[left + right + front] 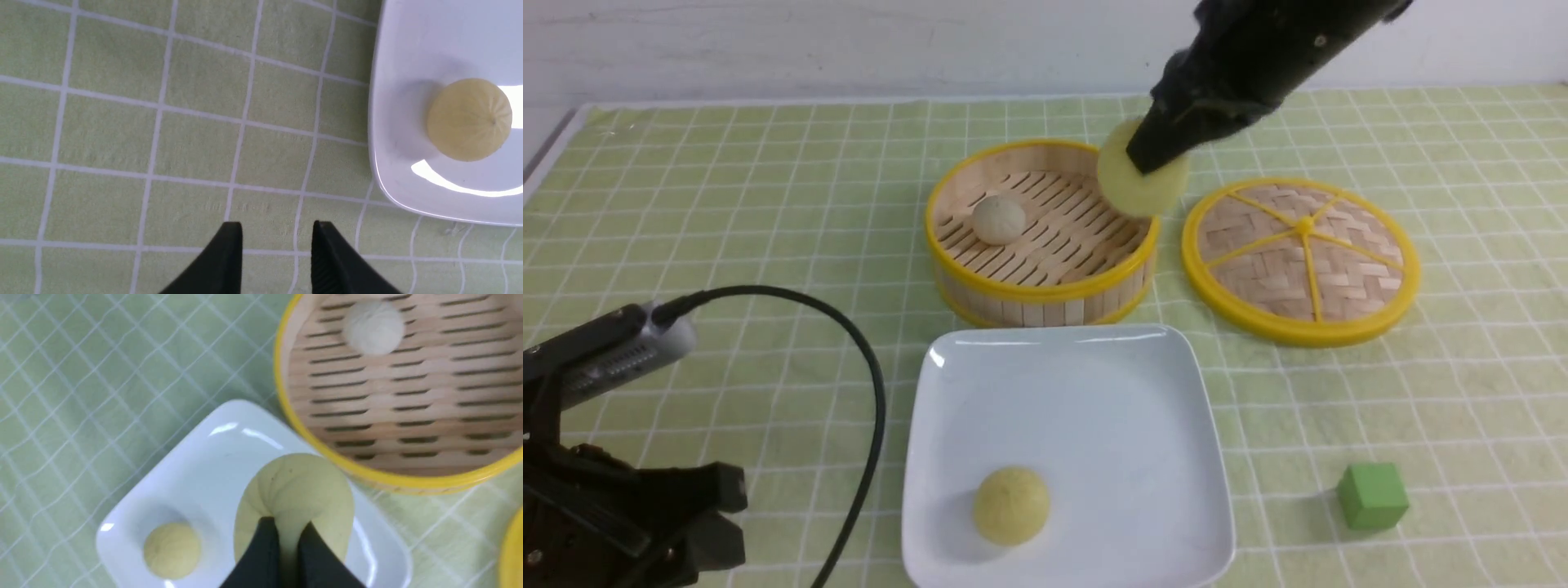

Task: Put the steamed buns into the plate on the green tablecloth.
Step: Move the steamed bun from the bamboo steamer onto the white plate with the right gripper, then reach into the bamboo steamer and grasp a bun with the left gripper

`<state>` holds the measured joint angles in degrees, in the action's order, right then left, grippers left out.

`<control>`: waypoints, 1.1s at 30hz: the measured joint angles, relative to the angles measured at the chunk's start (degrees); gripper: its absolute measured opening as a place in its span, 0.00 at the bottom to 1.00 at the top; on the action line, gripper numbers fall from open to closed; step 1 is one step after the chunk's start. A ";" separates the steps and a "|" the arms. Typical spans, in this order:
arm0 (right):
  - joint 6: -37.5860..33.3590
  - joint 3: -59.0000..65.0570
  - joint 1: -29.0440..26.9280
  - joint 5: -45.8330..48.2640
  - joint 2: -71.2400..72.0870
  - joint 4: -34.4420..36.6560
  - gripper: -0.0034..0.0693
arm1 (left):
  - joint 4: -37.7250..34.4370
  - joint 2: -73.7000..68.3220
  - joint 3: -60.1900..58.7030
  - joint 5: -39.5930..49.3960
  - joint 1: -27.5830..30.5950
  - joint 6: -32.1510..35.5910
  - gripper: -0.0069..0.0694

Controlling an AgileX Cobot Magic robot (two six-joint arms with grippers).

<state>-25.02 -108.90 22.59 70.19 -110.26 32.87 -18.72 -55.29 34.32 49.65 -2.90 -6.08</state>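
Left end effector (277, 223), jaws parted, beside the plate (1070, 441); right end effector (286, 524) pinching a yellow bun (322, 498) aloft, which could slip from its narrow pinch or strike the steamer rim (1045, 290) if carried low

The steamer (1045, 290) is yellow-rimmed, the plate (1127, 408) white, and the green tablecloth (768, 220) crossed by white grid lines.

The left arm (605, 506) has matte black, angular segments with small round screws, a silvery-grey vented cylindrical housing (629, 359) and a thick black cable (876, 392). The right arm (1250, 61) is black too, with a small round screw (1320, 41).
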 joint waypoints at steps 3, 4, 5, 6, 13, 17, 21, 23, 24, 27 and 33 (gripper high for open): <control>0.00 8.88 2.49 -0.06 -0.22 0.28 0.08 | 0.00 0.00 0.00 -0.06 0.00 0.00 0.44; 0.00 15.39 3.95 -2.64 -1.07 0.23 0.08 | 0.00 -0.06 0.00 -0.26 0.00 0.00 0.44; 0.00 16.03 4.12 -3.17 -1.07 0.23 0.08 | 0.00 -0.06 0.00 -0.37 0.00 0.00 0.44; 0.15 20.08 5.15 -8.24 -1.88 0.18 0.09 | 0.00 -0.06 0.00 -0.72 0.00 0.00 0.44; 2.46 26.28 6.42 -24.10 -5.61 0.67 0.39 | 0.00 -0.06 0.00 -2.15 0.00 0.00 0.44; 3.91 24.75 5.88 -20.97 -5.37 -1.12 0.70 | 0.00 -0.06 0.00 -2.33 0.00 0.00 0.44; 7.96 20.61 3.80 -12.32 -2.78 -7.21 0.84 | 0.00 -0.06 0.00 -2.33 0.00 0.00 0.44; 10.53 18.30 2.80 -9.14 -0.97 -10.75 0.83 | 0.00 -0.06 0.00 -2.39 0.00 0.00 0.44; 13.01 16.55 1.92 -6.02 1.12 -14.49 0.78 | 0.00 -0.06 0.00 -2.61 0.00 0.00 0.44; 16.62 15.01 0.93 -1.47 6.44 -20.76 0.59 | 0.00 -0.06 0.00 -4.01 0.00 0.00 0.44; 20.94 21.36 0.73 -0.13 20.28 -24.84 0.06 | 0.12 -0.85 0.00 -6.26 0.00 0.18 0.34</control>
<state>-4.08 -87.54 23.32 70.06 -89.99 8.03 -18.60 -56.14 34.32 43.39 -2.90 -5.90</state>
